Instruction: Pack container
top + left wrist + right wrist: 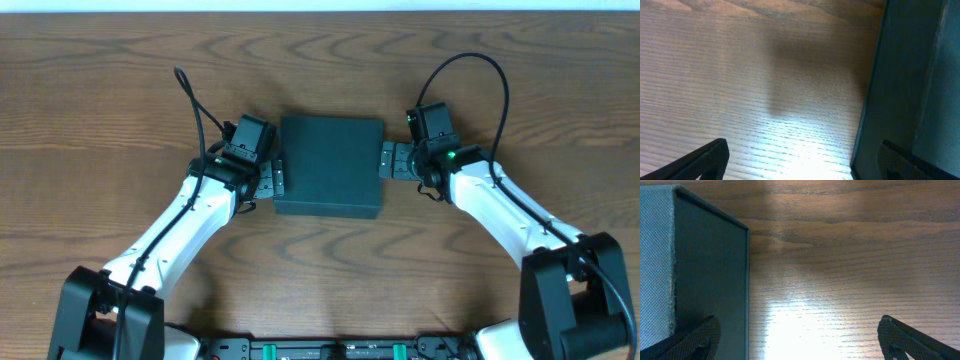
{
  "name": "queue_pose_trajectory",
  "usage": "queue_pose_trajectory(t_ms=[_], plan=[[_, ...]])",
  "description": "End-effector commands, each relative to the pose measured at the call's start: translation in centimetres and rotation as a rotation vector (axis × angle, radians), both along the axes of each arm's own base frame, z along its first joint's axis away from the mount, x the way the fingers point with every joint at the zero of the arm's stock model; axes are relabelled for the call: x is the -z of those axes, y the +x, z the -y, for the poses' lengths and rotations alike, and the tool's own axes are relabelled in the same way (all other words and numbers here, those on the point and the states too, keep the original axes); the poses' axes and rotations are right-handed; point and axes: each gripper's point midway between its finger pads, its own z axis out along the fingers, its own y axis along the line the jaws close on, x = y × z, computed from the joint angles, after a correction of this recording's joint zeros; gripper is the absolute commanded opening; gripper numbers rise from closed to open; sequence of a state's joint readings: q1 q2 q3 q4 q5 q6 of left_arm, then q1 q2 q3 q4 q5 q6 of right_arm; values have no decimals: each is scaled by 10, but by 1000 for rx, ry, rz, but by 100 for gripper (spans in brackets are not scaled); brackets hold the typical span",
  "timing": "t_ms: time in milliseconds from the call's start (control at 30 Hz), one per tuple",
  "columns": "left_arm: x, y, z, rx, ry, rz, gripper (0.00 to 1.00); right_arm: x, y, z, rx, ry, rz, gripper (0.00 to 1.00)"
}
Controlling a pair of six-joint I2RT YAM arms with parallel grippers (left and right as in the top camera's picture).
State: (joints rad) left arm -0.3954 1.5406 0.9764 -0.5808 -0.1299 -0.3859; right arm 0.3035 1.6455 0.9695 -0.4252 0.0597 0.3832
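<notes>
Container (330, 165): lid down, squarish; your left gripper (277, 181) just beside its left wall, right gripper (386, 160) beside its right; equally near; both finger pairs spread apart.

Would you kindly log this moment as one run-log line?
container lid closed | left gripper open at its left edge | right gripper open at its right edge

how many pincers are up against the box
2: the left pincer is at the container's left side, and the right pincer at its right side. Contact is unclear.
</notes>
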Motion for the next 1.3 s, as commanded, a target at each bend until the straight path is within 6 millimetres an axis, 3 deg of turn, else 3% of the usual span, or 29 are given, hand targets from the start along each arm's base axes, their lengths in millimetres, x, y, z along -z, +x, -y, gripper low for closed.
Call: queue_pose_trajectory(t_ms=[0, 467, 600, 733, 800, 933, 1133, 1267], plan=[[-6, -1, 4, -27, -41, 4, 95, -4, 7, -6, 4, 23, 19, 99], [-3, -9, 4, -61, -59, -31, 95, -8, 13, -10, 10, 46, 44, 99], [-9, -6, -8, -84, -2, 2, 95, -11, 13, -2, 57, 24, 55, 99], [-32, -3, -15, -79, 16, 80, 95, -37, 13, 11, 90, -16, 119, 99], [-52, -4, -20, -73, 21, 137, 95, -59, 9, 14, 78, -25, 163, 99], [-88, -17, -28, -50, 15, 219, 95, -96, -10, 20, 61, -20, 210, 99], [-125, -51, -39, 7, 11, 286, 95, -153, -54, 26, -8, -19, 310, 99], [-150, -81, -30, 121, -9, 356, 95, -191, -97, 20, -99, -3, 408, 99]])
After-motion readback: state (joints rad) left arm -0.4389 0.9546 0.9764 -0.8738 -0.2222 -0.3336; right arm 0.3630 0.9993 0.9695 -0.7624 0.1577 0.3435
